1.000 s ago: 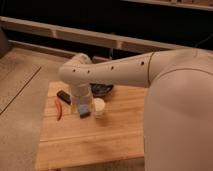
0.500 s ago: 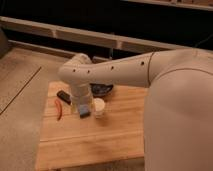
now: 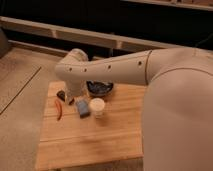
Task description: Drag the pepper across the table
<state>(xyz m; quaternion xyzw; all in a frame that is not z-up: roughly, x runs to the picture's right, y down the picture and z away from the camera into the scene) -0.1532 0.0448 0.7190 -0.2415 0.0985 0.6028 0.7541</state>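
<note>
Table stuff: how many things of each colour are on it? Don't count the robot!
Red: 1, the pepper
Black: 1, the small block
Blue: 1, the sponge
White: 1, the cup
Dark: 1, the bowl
Total: 5
The claw is well above the table, between the small block and the sponge, and is not counted.
</note>
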